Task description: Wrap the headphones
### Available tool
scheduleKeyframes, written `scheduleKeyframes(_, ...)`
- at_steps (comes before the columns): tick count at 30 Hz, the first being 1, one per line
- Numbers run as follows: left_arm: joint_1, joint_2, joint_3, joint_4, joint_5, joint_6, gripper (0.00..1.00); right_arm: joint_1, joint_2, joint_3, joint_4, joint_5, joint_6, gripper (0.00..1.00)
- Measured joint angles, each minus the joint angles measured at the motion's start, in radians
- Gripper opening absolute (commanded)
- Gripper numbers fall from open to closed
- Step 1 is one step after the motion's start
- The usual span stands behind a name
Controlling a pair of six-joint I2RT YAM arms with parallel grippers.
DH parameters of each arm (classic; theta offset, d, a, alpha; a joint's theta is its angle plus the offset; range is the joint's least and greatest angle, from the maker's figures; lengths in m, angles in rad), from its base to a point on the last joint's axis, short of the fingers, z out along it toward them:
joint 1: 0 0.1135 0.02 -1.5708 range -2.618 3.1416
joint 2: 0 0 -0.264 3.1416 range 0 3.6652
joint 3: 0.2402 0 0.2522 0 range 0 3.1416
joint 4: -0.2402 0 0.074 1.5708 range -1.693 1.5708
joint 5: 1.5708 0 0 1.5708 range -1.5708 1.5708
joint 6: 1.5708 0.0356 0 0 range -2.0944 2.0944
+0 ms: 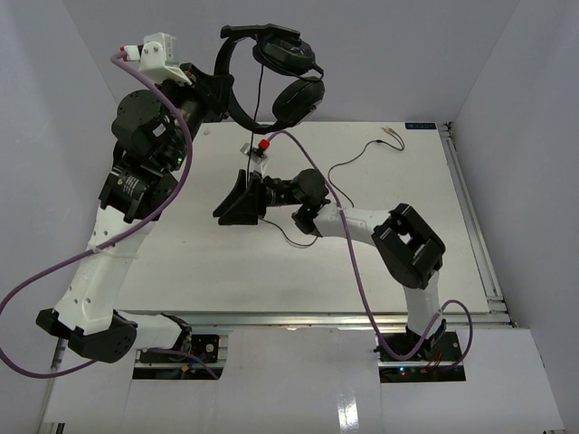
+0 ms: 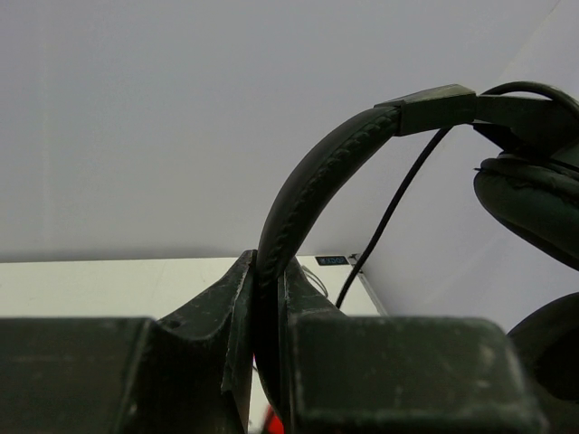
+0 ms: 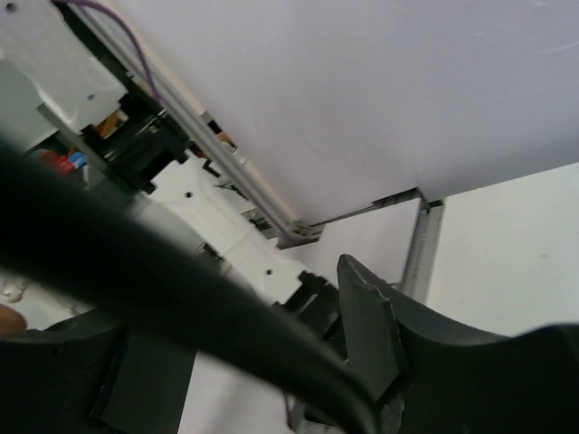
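The black headphones (image 1: pixel 288 74) hang in the air at the back. My left gripper (image 1: pixel 223 92) is shut on the headband (image 2: pixel 317 172), which stands pinched between my fingers (image 2: pixel 237 298). Both earcups show at the right. The thin black cable (image 1: pixel 259 99) drops from the headset to my right gripper (image 1: pixel 232 201), which is open high over the table. In the right wrist view the cable (image 3: pixel 181 298) runs blurred between the spread fingers (image 3: pixel 371 334). The cable trails on across the table to the pink and green plugs (image 1: pixel 391 136).
The white table (image 1: pixel 181 262) has a metal rail (image 1: pixel 472 208) along its right edge. White walls enclose the back and sides. Thick purple arm cables (image 1: pixel 172 194) (image 1: pixel 357 271) loop beside the left arm and over the right arm.
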Motion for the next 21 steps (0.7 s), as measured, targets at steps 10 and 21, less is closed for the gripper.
scheduleKeyframes(10,0.0,0.034,0.048,-0.005,-0.074,0.063,0.0,0.076,-0.366,-0.244,0.034,-0.137,-0.108,0.37)
scheduleKeyframes(21,0.018,0.162,0.059,0.039,-0.187,0.139,0.0,-0.009,-0.545,-0.369,-0.518,-0.16,-0.717,0.33)
